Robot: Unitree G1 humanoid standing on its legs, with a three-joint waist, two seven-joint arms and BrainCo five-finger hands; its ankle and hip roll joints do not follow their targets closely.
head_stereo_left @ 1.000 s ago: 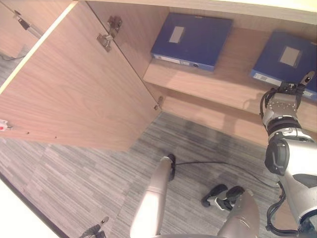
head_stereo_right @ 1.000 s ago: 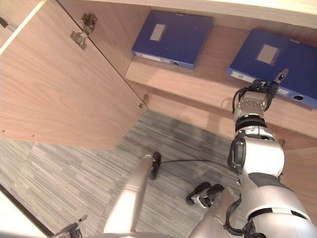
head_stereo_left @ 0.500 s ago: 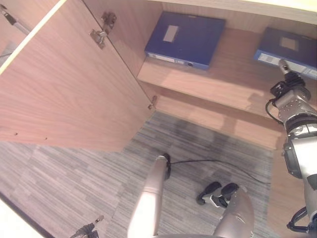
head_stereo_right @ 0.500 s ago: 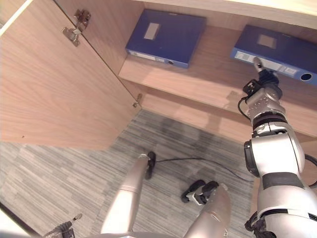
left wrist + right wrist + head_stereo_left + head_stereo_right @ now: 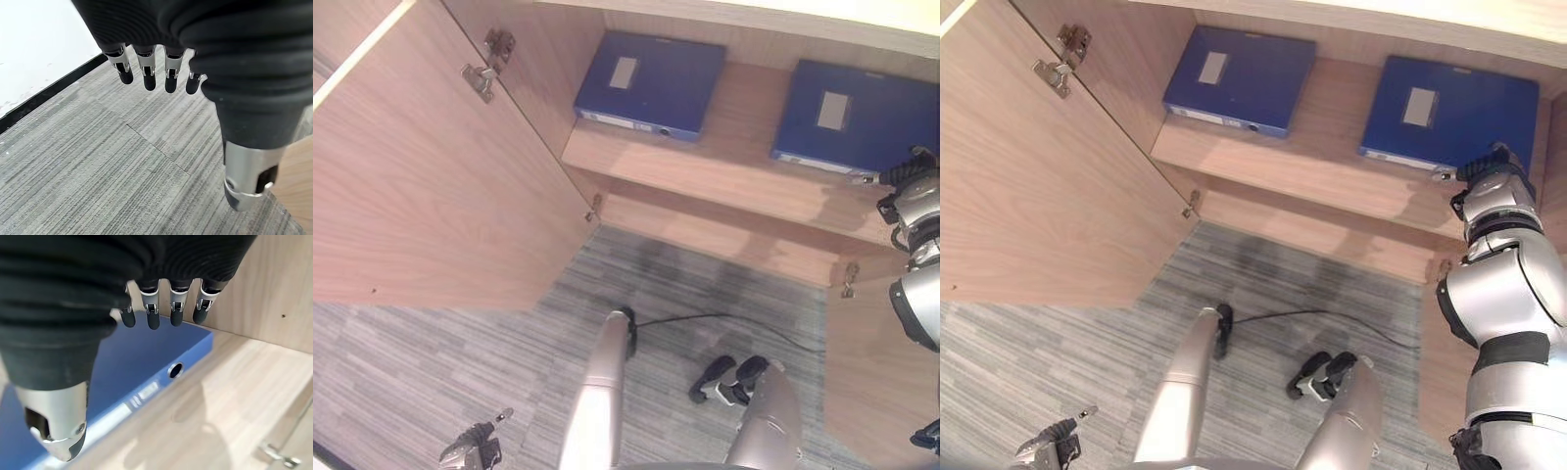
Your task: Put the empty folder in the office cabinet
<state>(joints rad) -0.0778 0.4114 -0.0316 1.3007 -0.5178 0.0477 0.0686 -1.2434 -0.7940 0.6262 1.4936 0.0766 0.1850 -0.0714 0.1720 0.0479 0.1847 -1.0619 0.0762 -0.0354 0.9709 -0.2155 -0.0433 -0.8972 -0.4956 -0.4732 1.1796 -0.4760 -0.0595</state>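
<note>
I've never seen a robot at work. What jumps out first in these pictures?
Two blue folders lying flat on the cabinet shelf: the left folder near the open door, the right folder at the other end. The right robot hand hovers at the right folder's front corner, fingers relaxed. The left robot hand hangs open over grey carpet.

Office: wooden cabinet (blue folders), grey carpet.

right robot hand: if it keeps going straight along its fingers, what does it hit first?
Probably the right-hand blue folder on the cabinet shelf. The right robot hand has relaxed, empty fingers pointing at the folder's top near its spine edge. Depth is unclear; it might skim over towards the cabinet's side wall.
</note>
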